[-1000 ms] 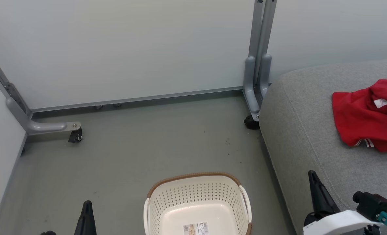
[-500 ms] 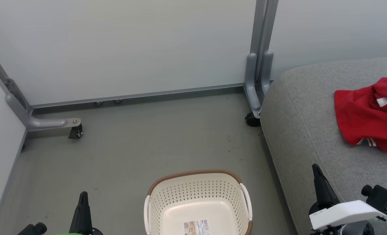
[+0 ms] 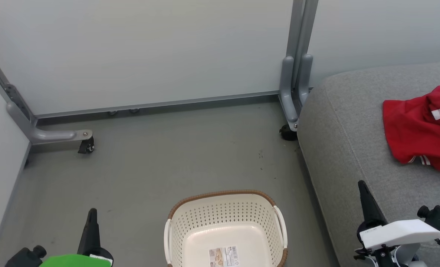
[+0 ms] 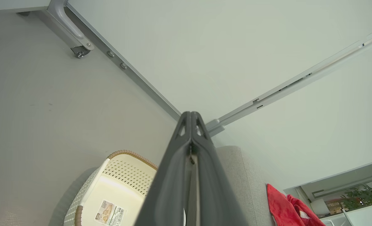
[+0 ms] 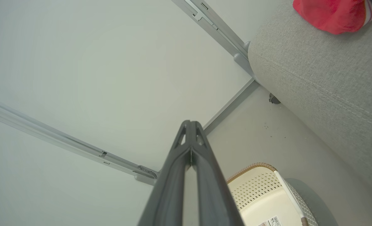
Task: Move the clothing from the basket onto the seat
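The cream perforated basket [image 3: 275,230] with a brown rim stands on the floor at the bottom centre, holding just a paper label [image 3: 223,256]. Red clothing [image 3: 418,129] with white trim lies crumpled on the grey seat [image 3: 346,122] at the right. My left gripper [image 3: 92,212] is shut and empty at the lower left, left of the basket. My right gripper [image 3: 361,184] is shut and empty at the lower right, over the seat's front edge. The basket [image 4: 123,169], seat [image 4: 233,163] and clothing [image 4: 280,204] also appear past the shut left gripper [image 4: 190,113]. The right gripper [image 5: 189,122] shows basket [image 5: 255,185], seat [image 5: 314,69] and clothing [image 5: 327,14].
Pale partition panels [image 3: 138,52] on grey metal legs with castors [image 3: 86,145] close off the back and left. A grey post and foot [image 3: 292,92] stand between the floor and the seat. Bare grey floor [image 3: 168,155] lies between the basket and the panels.
The camera has shifted, sliding the scene slightly up. Both grippers have risen further into view from the bottom edge; both stay shut. The clothing and basket have not moved.
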Controlling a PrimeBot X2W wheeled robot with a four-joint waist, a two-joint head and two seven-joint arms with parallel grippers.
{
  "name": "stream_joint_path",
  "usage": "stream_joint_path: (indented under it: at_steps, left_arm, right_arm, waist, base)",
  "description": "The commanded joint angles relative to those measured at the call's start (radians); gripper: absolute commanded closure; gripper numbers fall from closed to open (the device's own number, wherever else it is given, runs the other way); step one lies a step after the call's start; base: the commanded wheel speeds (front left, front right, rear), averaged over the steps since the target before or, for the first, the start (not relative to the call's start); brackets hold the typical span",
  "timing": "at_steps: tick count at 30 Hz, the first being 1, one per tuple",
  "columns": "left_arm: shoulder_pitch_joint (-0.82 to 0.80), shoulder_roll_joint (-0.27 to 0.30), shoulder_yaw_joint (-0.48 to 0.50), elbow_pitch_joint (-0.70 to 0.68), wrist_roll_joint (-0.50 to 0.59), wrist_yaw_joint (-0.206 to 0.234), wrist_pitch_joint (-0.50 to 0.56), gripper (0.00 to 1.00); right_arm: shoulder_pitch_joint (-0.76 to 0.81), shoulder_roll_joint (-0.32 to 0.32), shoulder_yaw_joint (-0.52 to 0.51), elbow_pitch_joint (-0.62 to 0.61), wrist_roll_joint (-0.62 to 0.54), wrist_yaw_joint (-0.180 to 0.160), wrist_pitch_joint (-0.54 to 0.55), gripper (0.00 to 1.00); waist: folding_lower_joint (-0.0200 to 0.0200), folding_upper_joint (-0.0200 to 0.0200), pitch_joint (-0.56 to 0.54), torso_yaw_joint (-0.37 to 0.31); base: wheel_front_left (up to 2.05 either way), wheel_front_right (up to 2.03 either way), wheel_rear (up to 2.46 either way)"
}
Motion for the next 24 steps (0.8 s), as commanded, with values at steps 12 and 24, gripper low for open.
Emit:
stream_joint_path:
  at_steps: [12,24]
  left_arm:
    - [-0.071,0.01,0.022,0.018,-0.148,-0.02,0.037,1.0]
    - [-0.107,0.01,0.039,0.039,-0.264,-0.033,0.068,1.0]
  right_arm:
    - [-0.052,-0.008,-0.021,0.013,0.162,0.0,0.039,1.0]
    - [-0.075,-0.007,-0.038,0.031,0.29,0.0,0.071,1.0]
  waist:
    - [0.0,-0.0001,0.013,0.004]
    - [0.0,-0.0001,0.025,0.008]
  base:
    - [0.0,0.0,0.0]
    - [0.0,0.0,0.0]
